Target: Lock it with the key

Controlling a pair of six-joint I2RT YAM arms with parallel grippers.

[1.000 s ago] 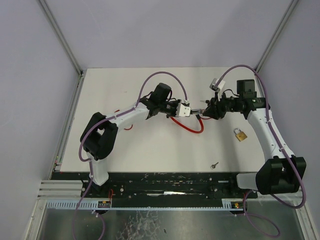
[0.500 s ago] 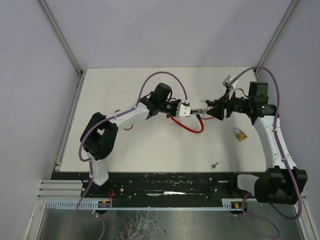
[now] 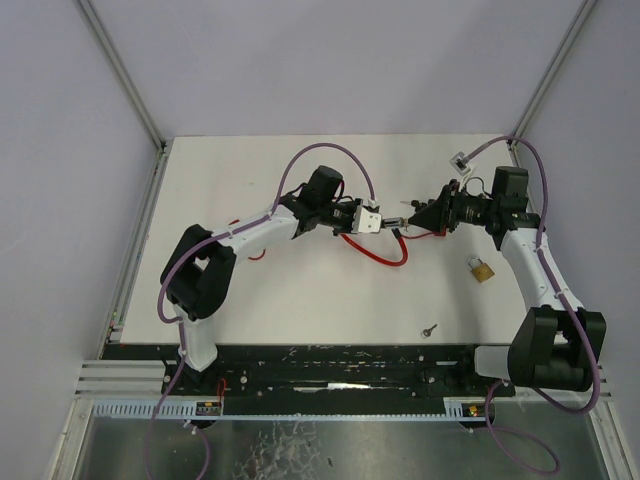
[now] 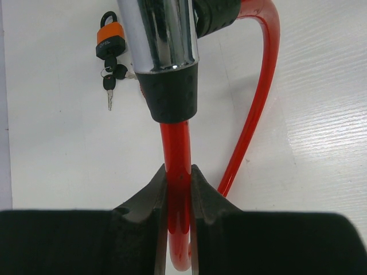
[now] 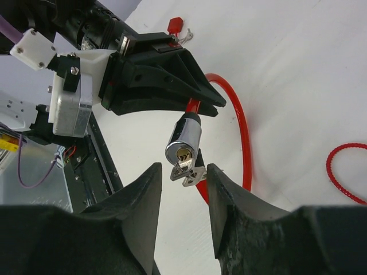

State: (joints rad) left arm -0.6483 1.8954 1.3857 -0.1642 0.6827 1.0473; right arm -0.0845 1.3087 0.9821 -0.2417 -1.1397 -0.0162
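Note:
A cable lock with a red cable and a chrome cylinder is held above the table. My left gripper is shut on the red cable just behind the chrome cylinder. In the right wrist view a key sits in the keyhole at the cylinder's end, with a second key hanging beside it. My right gripper is open, its fingers on either side of the keys without touching them. It faces the left gripper in the top view.
A small orange padlock with keys lies on the table at the right, also in the left wrist view. A loose key lies near the front edge. A red coiled cord lies nearby. Another red piece lies under the left arm.
My right wrist has rolled and the forearm has swung out to the right, while the gripper tip stays at the cylinder's end. The left arm has not moved.

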